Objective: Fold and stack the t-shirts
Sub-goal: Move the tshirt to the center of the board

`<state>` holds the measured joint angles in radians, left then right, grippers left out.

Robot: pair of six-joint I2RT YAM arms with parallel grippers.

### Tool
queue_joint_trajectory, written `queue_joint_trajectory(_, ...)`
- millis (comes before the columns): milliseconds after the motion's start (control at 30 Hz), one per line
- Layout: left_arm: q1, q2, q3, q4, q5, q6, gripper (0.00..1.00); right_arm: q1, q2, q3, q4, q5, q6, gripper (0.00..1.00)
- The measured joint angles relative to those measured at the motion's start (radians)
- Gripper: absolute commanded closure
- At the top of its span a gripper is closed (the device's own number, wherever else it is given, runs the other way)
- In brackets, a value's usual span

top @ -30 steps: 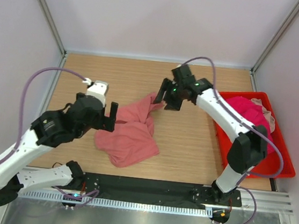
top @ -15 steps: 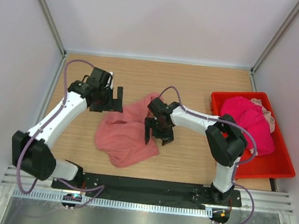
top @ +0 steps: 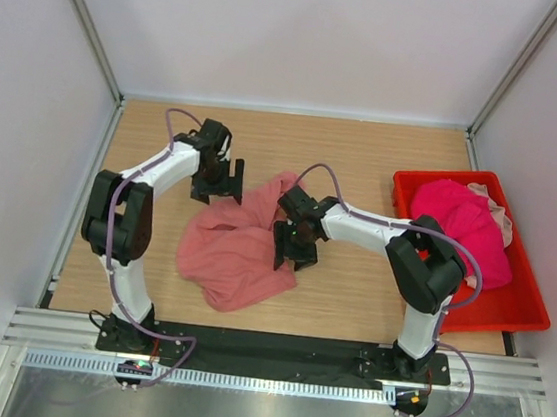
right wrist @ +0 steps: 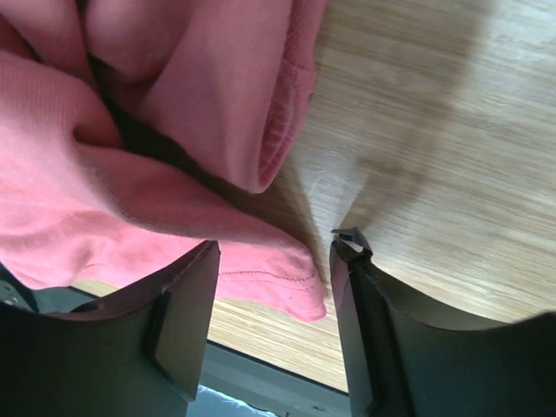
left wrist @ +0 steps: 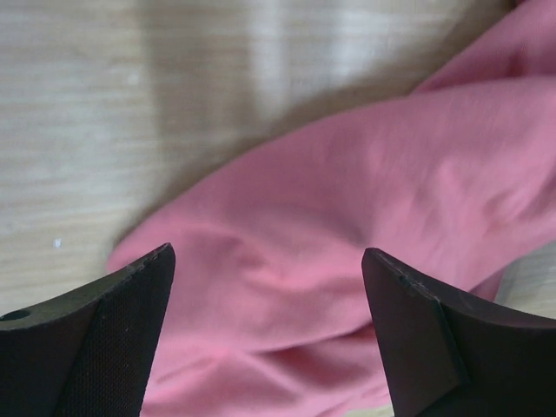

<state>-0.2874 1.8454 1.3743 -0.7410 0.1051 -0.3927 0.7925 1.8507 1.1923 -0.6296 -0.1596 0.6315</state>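
A crumpled salmon-pink t-shirt point(top: 239, 244) lies on the wooden table point(top: 364, 168) between the two arms. My left gripper point(top: 218, 186) is open at the shirt's upper left edge; in the left wrist view its fingers straddle the pink cloth point(left wrist: 347, 191) just below. My right gripper point(top: 294, 253) is open at the shirt's right edge; in the right wrist view a hemmed corner of the shirt point(right wrist: 287, 282) lies between its fingers. A bright magenta t-shirt point(top: 457, 229) and a pale pink one point(top: 495, 208) lie in the red bin point(top: 509, 305).
The red plastic bin stands at the table's right edge. White walls with metal frame posts point(top: 88, 26) enclose the table at the back and sides. A black base rail point(top: 272, 354) runs along the near edge.
My left arm has swung toward the back and its gripper has come down onto the shirt's upper left edge. My right gripper has come down low at the shirt's right edge. The shirt's shape is nearly unchanged.
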Motion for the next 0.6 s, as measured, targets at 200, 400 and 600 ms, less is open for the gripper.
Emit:
queue_joint_trajectory(200,0.000,0.117,0.072,0.027,0.015,-0.014,0.21,0.000,-0.023,-0.041,0.052,-0.023,0.008,0.44)
queue_joint_trajectory(400,0.000,0.168,0.082,0.028,0.046,-0.034,0.62,0.000,-0.023,-0.043,0.092,-0.050,0.026,0.60)
queue_joint_trajectory(600,0.000,0.146,0.082,0.027,0.071,-0.048,0.98,0.000,-0.023,-0.047,0.125,-0.066,0.060,0.98)
